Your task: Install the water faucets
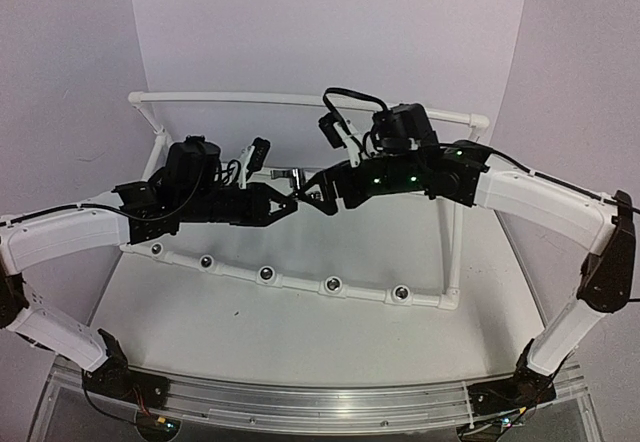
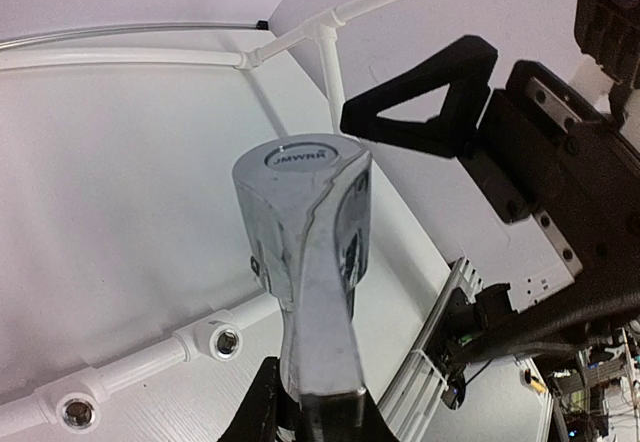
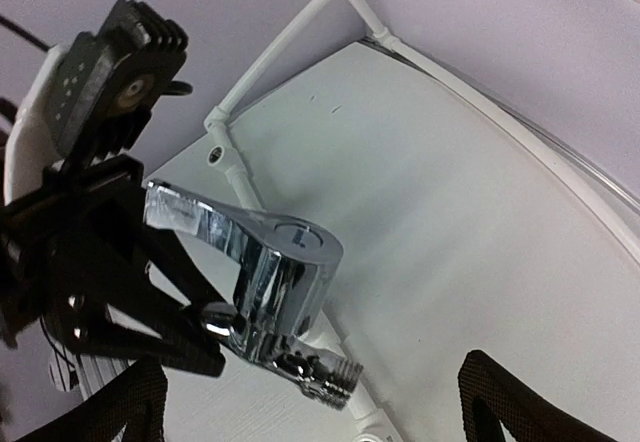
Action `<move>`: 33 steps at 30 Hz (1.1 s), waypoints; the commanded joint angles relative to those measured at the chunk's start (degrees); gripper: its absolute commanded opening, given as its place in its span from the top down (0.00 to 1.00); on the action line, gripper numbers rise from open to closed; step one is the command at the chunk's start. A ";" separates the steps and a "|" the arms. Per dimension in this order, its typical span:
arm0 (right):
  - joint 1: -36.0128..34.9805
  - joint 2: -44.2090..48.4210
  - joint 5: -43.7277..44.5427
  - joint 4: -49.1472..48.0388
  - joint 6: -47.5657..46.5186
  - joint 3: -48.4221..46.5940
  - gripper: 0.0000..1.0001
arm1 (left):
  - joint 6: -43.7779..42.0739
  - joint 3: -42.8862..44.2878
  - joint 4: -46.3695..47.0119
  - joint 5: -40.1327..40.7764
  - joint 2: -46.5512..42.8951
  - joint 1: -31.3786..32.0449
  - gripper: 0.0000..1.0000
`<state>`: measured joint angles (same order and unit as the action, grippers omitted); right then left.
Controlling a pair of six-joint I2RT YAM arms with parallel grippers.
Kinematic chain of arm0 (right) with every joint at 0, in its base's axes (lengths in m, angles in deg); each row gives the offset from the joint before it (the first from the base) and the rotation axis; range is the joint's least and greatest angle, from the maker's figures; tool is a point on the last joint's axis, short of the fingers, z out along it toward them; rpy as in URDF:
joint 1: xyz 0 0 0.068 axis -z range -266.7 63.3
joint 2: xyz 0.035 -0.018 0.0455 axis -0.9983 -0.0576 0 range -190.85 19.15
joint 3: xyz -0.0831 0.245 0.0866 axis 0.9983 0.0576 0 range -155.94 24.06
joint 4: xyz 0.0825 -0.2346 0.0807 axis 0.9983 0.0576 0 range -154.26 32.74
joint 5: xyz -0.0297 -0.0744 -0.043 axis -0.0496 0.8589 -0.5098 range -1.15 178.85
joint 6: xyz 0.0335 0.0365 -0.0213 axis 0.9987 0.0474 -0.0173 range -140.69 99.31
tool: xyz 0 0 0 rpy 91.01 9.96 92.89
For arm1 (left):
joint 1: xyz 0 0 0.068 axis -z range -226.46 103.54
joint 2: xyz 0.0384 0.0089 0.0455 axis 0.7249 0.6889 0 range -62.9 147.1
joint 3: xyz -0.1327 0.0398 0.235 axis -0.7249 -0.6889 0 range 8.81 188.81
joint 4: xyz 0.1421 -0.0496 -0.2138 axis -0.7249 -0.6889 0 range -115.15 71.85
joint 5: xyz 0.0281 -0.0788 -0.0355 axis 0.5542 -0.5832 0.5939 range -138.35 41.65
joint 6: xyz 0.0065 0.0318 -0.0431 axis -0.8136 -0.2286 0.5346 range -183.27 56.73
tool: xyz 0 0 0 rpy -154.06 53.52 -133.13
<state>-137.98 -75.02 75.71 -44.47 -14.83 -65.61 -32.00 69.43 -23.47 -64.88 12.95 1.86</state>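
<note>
Close against the left wrist lens: chrome water faucet (image 2: 305,252), standing upright, round lettered cap on top, lower end pinched between the black fingers (image 2: 262,412) of the left gripper (image 2: 312,407), clenched on it. Held in the air above the white table (image 2: 110,212), clear of the white pipe frame (image 2: 150,362) below, with two silvery sockets (image 2: 228,341) in that pipe. Just beyond the faucet, one triangular finger (image 2: 430,102) of the right gripper, apart from the chrome.

Seen from the right wrist: same faucet (image 3: 275,282) lying crosswise, flat chrome arm toward the upper left, threaded stub at the lower right. Left gripper (image 3: 215,340) grasping it from the left. Right gripper (image 3: 310,377) released, own fingers (image 3: 505,402) spread wide at the bottom corners, touching nothing.

From the top external camera: both arms reaching inward, meeting above the middle of the pipe frame (image 1: 455,252). Faucet (image 1: 288,175) only a small shiny glint near the meeting fingertips of left gripper (image 1: 292,200) and right gripper (image 1: 318,194). Five sockets (image 1: 267,274) in a row along the near pipe.
</note>
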 commanded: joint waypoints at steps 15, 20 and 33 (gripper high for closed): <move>5.49 3.61 -46.42 10.23 -21.11 4.09 0.23 | -5.69 -0.52 5.47 -23.23 -4.34 0.12 1.00; 5.52 2.08 -47.80 10.24 -20.09 3.76 0.36 | -5.40 -2.26 9.33 -23.64 -5.47 0.12 1.00; 5.70 -0.06 -49.66 9.79 -17.11 1.61 0.55 | -5.04 -4.03 11.87 -24.87 -6.11 0.20 1.00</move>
<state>-132.37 -75.06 27.63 -34.45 -32.71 -61.10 -36.44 65.76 -16.48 -88.71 9.54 1.92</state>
